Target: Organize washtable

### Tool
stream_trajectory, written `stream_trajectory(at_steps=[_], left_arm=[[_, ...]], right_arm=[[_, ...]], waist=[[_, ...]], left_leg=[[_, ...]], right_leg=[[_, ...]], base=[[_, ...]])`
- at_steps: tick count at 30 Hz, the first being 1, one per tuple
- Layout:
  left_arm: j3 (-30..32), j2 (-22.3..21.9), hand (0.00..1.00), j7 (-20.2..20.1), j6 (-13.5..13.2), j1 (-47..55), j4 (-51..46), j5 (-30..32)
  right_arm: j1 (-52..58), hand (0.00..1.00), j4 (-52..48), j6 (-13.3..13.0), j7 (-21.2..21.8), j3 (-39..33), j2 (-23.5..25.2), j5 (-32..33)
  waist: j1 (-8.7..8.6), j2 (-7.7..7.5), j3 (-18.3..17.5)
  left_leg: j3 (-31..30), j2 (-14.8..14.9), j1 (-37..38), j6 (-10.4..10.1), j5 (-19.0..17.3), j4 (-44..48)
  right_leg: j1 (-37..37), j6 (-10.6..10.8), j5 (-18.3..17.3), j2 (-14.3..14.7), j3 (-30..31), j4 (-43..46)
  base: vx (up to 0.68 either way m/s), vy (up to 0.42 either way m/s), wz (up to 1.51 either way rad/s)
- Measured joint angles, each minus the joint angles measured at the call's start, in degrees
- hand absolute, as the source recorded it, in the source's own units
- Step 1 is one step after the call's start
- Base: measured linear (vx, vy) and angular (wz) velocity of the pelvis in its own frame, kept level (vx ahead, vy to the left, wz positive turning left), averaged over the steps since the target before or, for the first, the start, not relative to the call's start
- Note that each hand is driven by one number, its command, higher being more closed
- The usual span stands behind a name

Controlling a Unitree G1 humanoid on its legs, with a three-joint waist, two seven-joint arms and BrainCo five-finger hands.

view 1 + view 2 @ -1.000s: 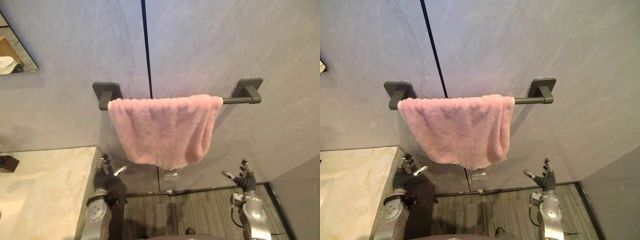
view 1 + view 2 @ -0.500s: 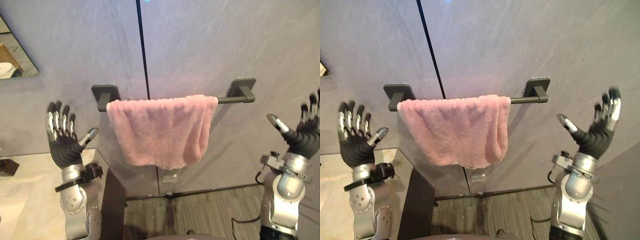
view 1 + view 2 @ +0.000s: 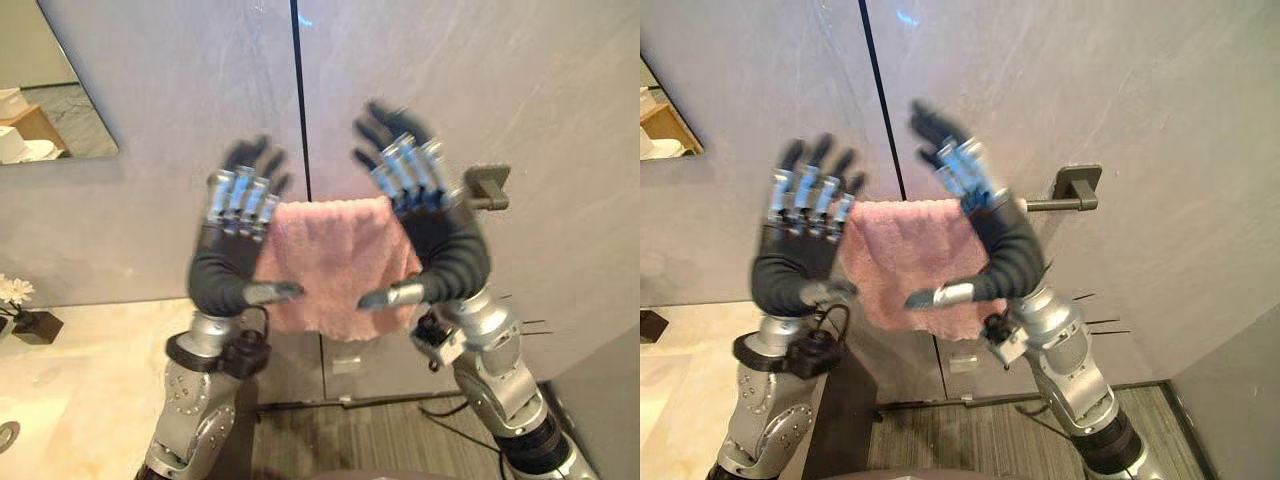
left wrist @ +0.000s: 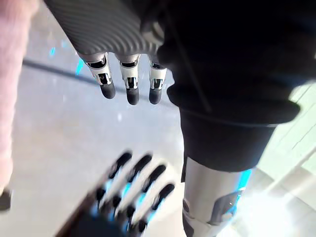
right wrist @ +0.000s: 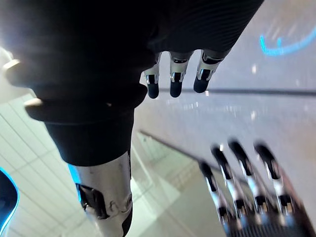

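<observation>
A pink towel (image 3: 335, 255) hangs over a dark wall bar whose right bracket (image 3: 487, 186) sticks out past my right hand. Both hands are raised in front of the towel, backs toward me. My left hand (image 3: 225, 265) covers the towel's left edge and my right hand (image 3: 450, 250) its right edge. Fingers of both point up, the right hand's slanting to the left, and the thumbs point inward at each other; neither holds anything. In the left wrist view my left hand's fingers (image 4: 128, 84) are straight, with the towel (image 4: 10, 74) at the edge. The right wrist view shows my right hand's fingers (image 5: 173, 81) straight too.
A pale marble counter (image 3: 90, 390) lies at lower left, with a small flower vase (image 3: 30, 322) near the wall. A mirror (image 3: 60, 100) hangs at upper left. Grey wall panels fill the back, with a dark striped floor (image 3: 380, 430) below the towel.
Both hands have risen from the sides and swung inward, now overlapping the towel's edges. The camera has shifted slightly; the towel hangs as before.
</observation>
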Motion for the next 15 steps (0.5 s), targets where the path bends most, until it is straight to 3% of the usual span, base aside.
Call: stream_trajectory(at_steps=[3, 4, 5, 10, 15], left_arm=[[-2.8, 4.5, 0.0, -2.8, 0.1, -0.3, 1.8, -4.7], [-4.3, 7.5, 0.0, -3.7, 0.8, -0.3, 6.0, -5.1], [-5.2, 8.6, 0.0, -3.7, 1.5, -0.1, 8.5, -5.0], [-6.5, 7.9, 0.0, -4.4, 4.9, 3.3, 16.3, -3.6], [-5.2, -1.7, 0.0, -3.3, 7.4, 3.7, 26.6, 3.3]], right_arm=[[0.1, 0.0, 1.5, 0.0, 2.3, 2.0, -6.5, 5.3], [1.6, 0.0, 4.4, 0.6, 3.7, 2.6, -10.9, 7.6], [2.9, 0.0, 6.2, 1.2, 4.1, 3.2, -11.8, 8.7], [6.8, 0.0, 14.4, 4.1, 6.5, 5.0, -10.5, 9.9], [8.2, 0.0, 25.5, 5.1, 7.0, 4.2, -2.1, 4.5]], waist=[[-0.22, 0.14, -0.1], [-0.18, 0.28, -0.1], [-0.19, 0.3, -0.1], [-0.16, 0.35, -0.1], [0.01, 0.36, 0.6]], left_leg=[[0.1, 0.0, 0.1, 0.0, 0.0, 0.1], [0.1, 0.1, -0.2, 0.0, 0.0, 0.1], [0.1, 0.1, -0.3, 0.0, 0.0, 0.0], [0.2, 0.0, -0.4, 0.0, 0.0, 0.0], [0.1, 0.0, -0.9, 0.0, 0.1, 0.1]], right_leg=[[0.0, 0.0, 0.0, 0.0, 0.1, 0.2], [0.0, 0.0, 0.0, 0.1, 0.2, 0.3], [-0.1, 0.0, 0.0, 0.1, 0.2, 0.4], [-0.8, 0.0, 0.0, 0.1, 0.2, 0.5], [-1.2, 0.0, 0.0, 0.0, 0.0, 0.7]], base=[[-0.06, -0.021, -0.01], [-0.09, -0.025, -0.02], [-0.09, -0.028, -0.03], [-0.01, -0.006, -0.01], [0.0, 0.0, 0.0]])
